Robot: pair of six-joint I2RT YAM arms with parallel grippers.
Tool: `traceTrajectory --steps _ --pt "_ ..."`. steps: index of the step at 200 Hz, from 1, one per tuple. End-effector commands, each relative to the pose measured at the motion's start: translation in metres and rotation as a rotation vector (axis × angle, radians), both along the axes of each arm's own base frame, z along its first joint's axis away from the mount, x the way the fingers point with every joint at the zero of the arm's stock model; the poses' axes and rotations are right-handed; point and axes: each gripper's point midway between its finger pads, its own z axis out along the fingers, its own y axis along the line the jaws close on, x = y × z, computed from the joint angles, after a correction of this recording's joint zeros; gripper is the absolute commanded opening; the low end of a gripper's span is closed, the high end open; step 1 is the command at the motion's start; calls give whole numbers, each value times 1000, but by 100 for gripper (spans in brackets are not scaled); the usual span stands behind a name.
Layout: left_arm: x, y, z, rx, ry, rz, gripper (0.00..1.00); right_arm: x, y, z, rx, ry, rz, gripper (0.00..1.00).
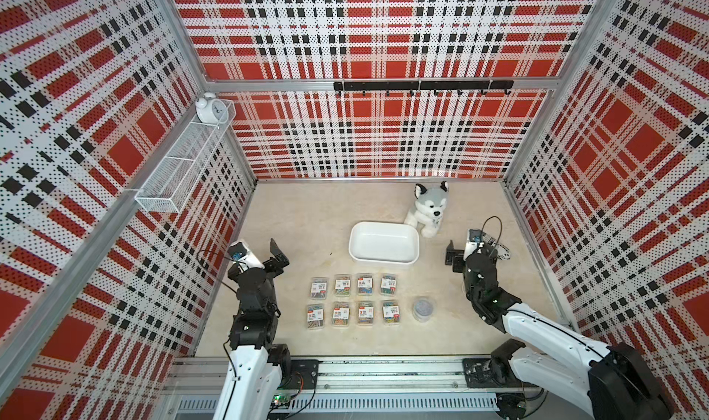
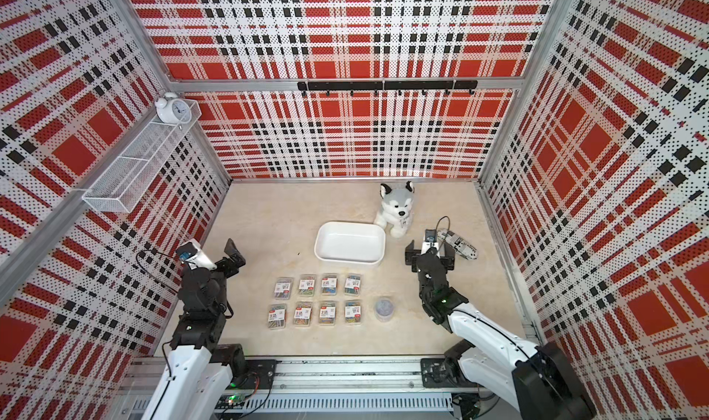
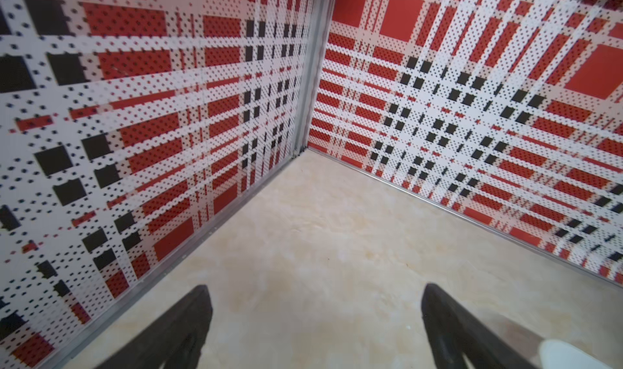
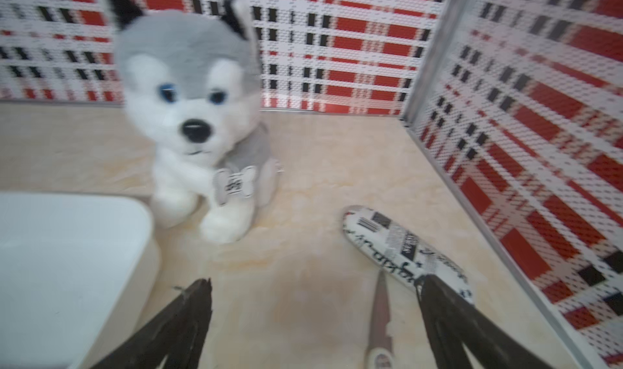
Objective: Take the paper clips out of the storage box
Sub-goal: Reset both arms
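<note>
Enclosing the scene on three sides are red, black and white plaid walls (image 1: 383, 138), with the pale marbled tabletop (image 1: 307, 214) below them. A white wire basket (image 1: 184, 161) hangs on the left wall, and a black hook rail (image 1: 422, 86) runs along the back wall. The left arm (image 1: 253, 303) and the right arm (image 1: 537, 333) reach in from the near edge, well apart from each other.

The storage box (image 1: 383, 245) sits near the middle of the tabletop with its white bottom showing. The plush dog (image 1: 427, 211) sits upright just beside the box's far right corner. A newsprint-patterned pouch (image 4: 404, 249) lies near the right wall, by the right arm's tip. A white alarm clock (image 1: 210, 109) stands in the far end of the wire basket.

The left claw (image 3: 316, 293) is released, its fingers spread wide over bare tabletop to the left of the box. The right claw (image 4: 315, 283) is also released, spread wide, with nothing between its fingers, to the right of the box.

The paper clips (image 1: 365, 284) lie outside the box, between it and the arm bases. Eight clear cases make two rows of four. The round tub (image 1: 423, 308) stands just right of the nearer row.
</note>
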Motion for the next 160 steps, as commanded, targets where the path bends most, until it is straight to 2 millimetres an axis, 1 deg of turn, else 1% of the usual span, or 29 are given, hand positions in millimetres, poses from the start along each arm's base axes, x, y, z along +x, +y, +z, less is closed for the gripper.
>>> traceTrajectory --steps 1,15,28,39,52,65,76,93,113,126,128,131,132,133,146,160 --pt "-4 15 24 65 -159 73 98 7 -24 39 27 -200 -32 100" --pt "-4 19 12 56 -147 86 98 3 -38 20 21 -169 -65 100" --pt "-6 21 4 52 -144 95 98 -1 -46 7 33 -167 -77 100" --pt "-10 24 2 55 -168 109 99 -1 -48 -5 25 -155 -75 100" --pt "-14 28 -2 51 -191 128 98 2 -50 -12 24 -159 -70 100" --pt "-15 32 -7 41 -189 135 98 9 -48 -11 19 -185 -50 100" --pt "-16 34 -10 40 -185 129 98 19 -42 -11 25 -188 -6 100" --pt "-18 37 -10 51 -205 133 98 34 -30 -14 -20 -169 89 100" --pt "-17 42 -12 24 -262 133 98 39 -42 -23 12 -175 68 100" --pt "-8 39 -16 19 -262 101 98 41 -49 -34 42 -163 47 100" --pt "-5 39 -18 18 -254 95 98 42 -49 -35 42 -167 48 100" --pt "-2 38 -20 17 -249 87 98 43 -49 -30 39 -190 53 100" --pt "-1 38 -20 17 -249 84 98 43 -49 -34 39 -181 55 100" --pt "0 37 -21 15 -243 81 98 43 -49 -32 35 -188 55 100" --pt "11 31 -18 39 -254 76 99 46 -48 -39 48 -142 62 100" --pt "29 22 -24 41 -242 13 98 47 -52 -34 55 -174 57 100"
